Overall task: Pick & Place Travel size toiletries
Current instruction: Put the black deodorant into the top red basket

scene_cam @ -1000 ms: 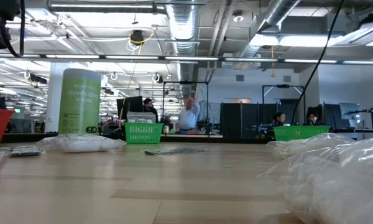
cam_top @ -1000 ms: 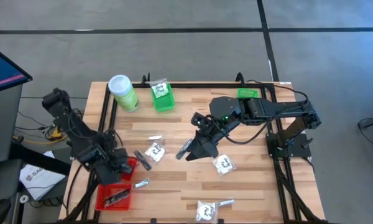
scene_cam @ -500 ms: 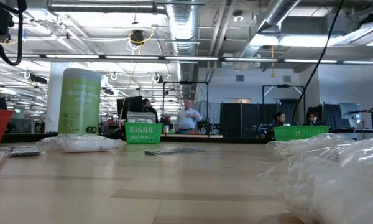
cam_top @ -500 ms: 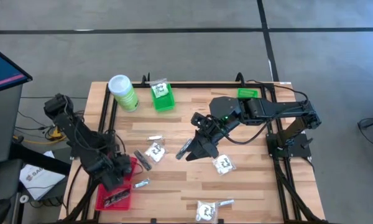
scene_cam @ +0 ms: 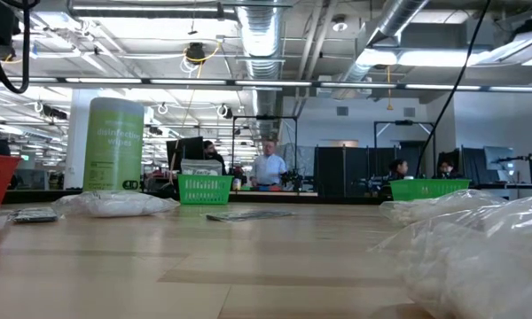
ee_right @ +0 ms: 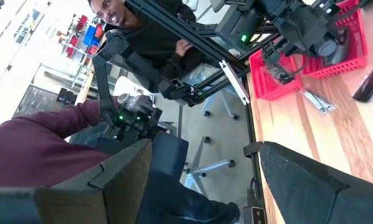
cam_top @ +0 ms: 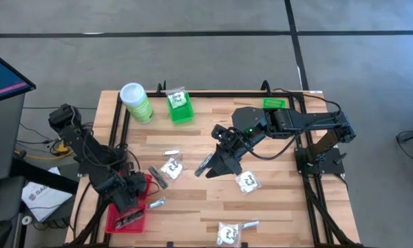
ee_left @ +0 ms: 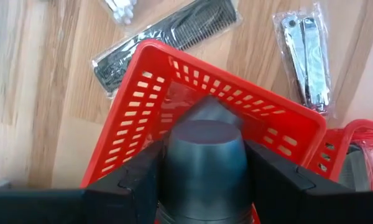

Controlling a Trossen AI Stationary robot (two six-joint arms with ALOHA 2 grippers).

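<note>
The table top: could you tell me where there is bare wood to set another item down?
Bare wood lies between the green basket and the right gripper, and along the near edge between the red baskets and the front packet. It is crowded around the comb, the middle packet and the left gripper.

An open-plan robotics laboratory. Exposed ceiling ducts point(scene_cam: 262, 35) and strip lights run overhead; people point(scene_cam: 268, 168) work at desks with monitors point(scene_cam: 501, 162) beyond the wooden table point(cam_top: 275, 196), which is edged by a black metal frame point(cam_top: 213, 93) on a grey floor.
</note>
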